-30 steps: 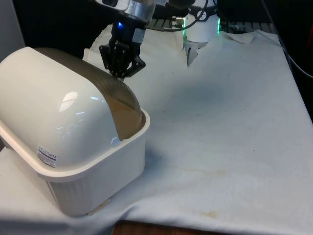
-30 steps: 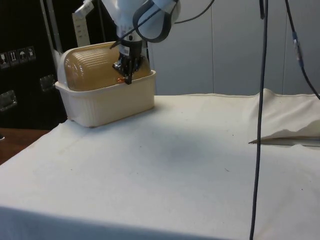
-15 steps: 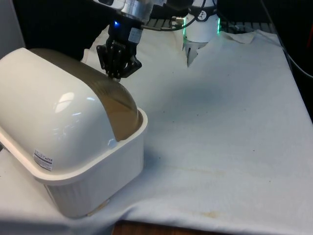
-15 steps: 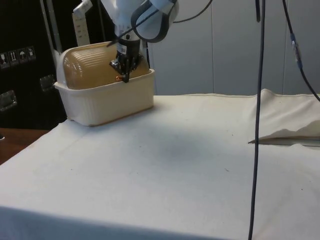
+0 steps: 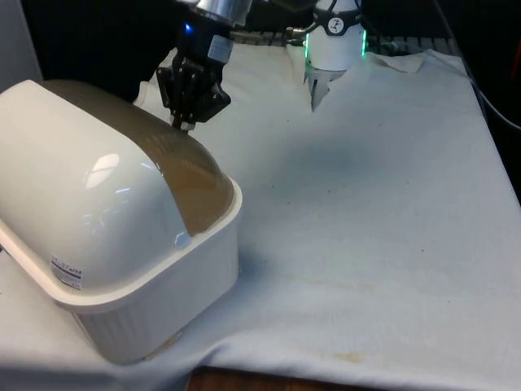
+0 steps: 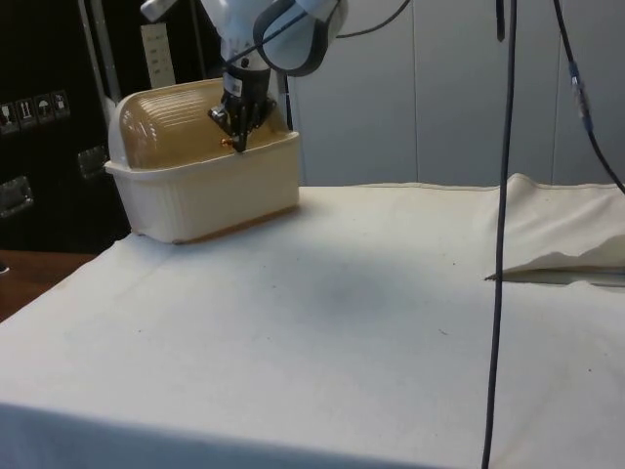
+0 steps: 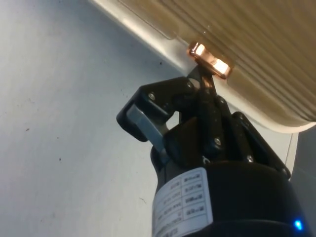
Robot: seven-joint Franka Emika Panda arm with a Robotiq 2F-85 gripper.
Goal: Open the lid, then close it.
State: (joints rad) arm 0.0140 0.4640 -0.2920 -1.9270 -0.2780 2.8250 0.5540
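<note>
A cream bread box [image 5: 163, 285] stands at the front view's left, with a rounded cream back shell [image 5: 81, 187] and a ribbed, see-through brown roll lid [image 5: 191, 175]. In the side view the bread box [image 6: 205, 191] is at the far left and its lid [image 6: 166, 127] domes over it. My gripper [image 5: 186, 122] is at the lid's lower front edge. In the wrist view the gripper [image 7: 205, 81] is shut on the lid's small copper handle [image 7: 208, 59], whose edge has come a little off the cream rim. The gripper [image 6: 234, 144] holds the handle just above the box's front rim.
The robot's base [image 5: 334, 45] stands at the table's far end. A raised fold of cloth [image 6: 566, 256] lies at the side view's right, and a dark cable [image 6: 500, 244] hangs in front there. The box sits close to the table's corner [image 5: 32, 358].
The gripper has risen and moved towards the front view's left, taking the lid's handle up along the dome. The whole box has shifted slightly that way too.
</note>
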